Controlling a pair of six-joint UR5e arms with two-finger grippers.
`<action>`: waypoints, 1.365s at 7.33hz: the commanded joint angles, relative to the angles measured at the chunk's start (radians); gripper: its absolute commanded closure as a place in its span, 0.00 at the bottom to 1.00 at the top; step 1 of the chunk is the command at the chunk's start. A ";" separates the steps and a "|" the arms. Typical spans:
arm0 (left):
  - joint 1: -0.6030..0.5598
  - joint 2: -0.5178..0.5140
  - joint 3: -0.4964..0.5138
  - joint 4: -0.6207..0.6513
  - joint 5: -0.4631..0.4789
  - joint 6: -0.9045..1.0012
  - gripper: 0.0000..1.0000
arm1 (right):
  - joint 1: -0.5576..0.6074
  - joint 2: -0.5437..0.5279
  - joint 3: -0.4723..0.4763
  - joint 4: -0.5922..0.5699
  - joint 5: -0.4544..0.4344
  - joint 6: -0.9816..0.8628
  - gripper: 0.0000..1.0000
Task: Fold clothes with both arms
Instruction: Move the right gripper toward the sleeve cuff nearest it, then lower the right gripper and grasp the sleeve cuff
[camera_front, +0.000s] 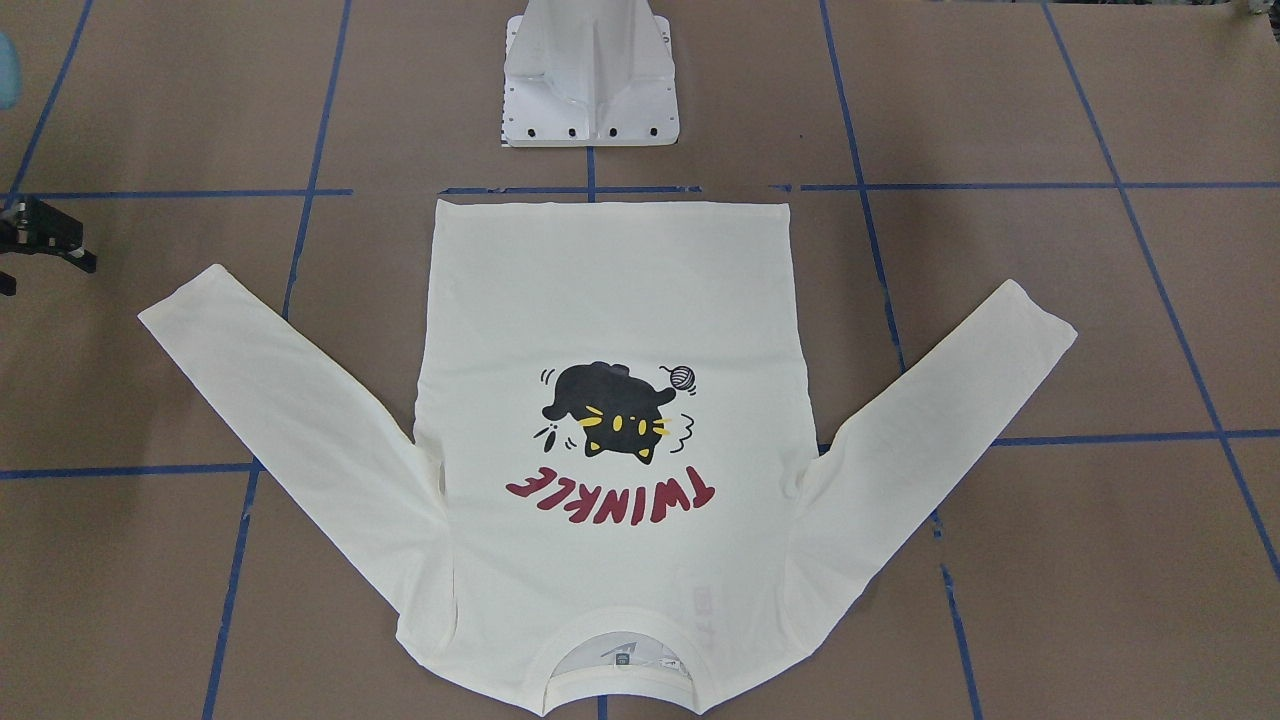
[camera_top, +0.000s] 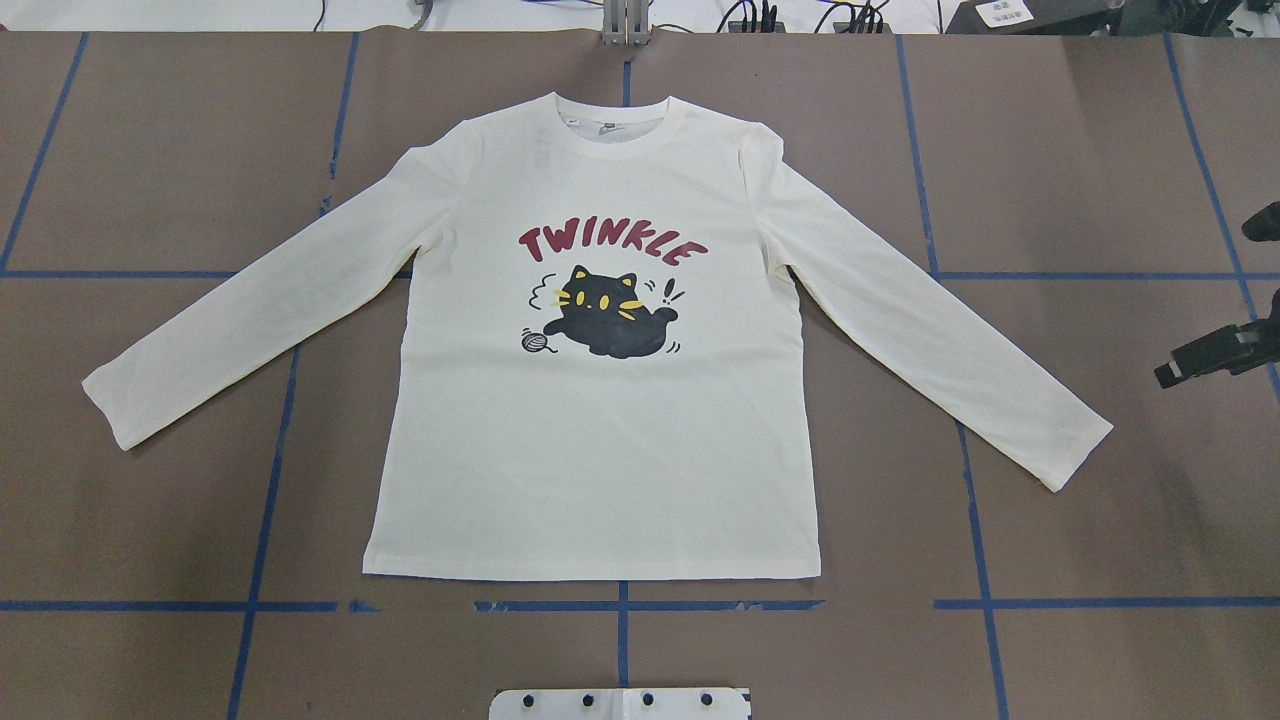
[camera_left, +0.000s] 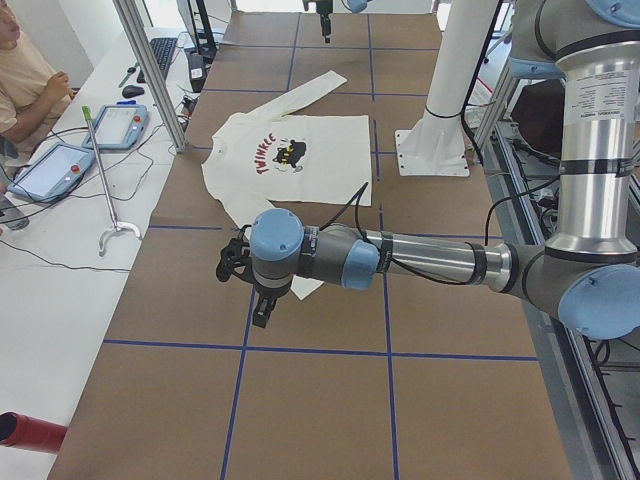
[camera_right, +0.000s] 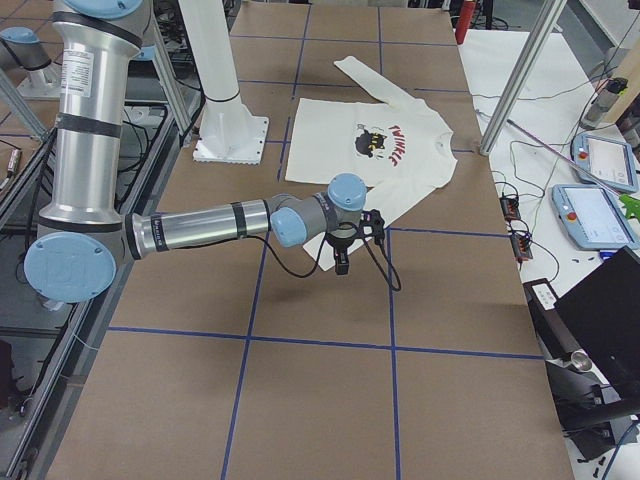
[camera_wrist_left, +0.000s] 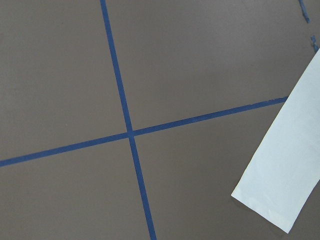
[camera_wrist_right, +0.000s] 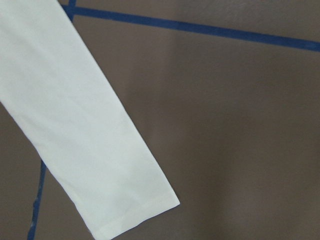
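Overhead, I see the cream long-sleeved cat-print T-shirt (camera_top: 600, 450) flat, print up. Only the side views show the left gripper (camera_left: 261, 308) and right gripper (camera_right: 342, 265) whole, holding nothing; the right one is wide open, but I cannot tell the left one's finger spread.

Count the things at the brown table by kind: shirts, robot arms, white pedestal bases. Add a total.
Shirts: 1, the cream T-shirt
Robot arms: 2, the left arm and the right arm
Pedestal base: 1
Total: 4
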 joint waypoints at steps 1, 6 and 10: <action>0.004 0.005 0.001 -0.022 -0.002 -0.001 0.00 | -0.191 0.005 -0.025 0.130 -0.113 0.135 0.00; 0.005 0.004 -0.001 -0.023 -0.002 -0.047 0.00 | -0.222 0.002 -0.235 0.373 -0.159 0.438 0.16; 0.005 0.005 -0.010 -0.022 -0.002 -0.048 0.00 | -0.215 0.019 -0.202 0.438 -0.141 0.573 1.00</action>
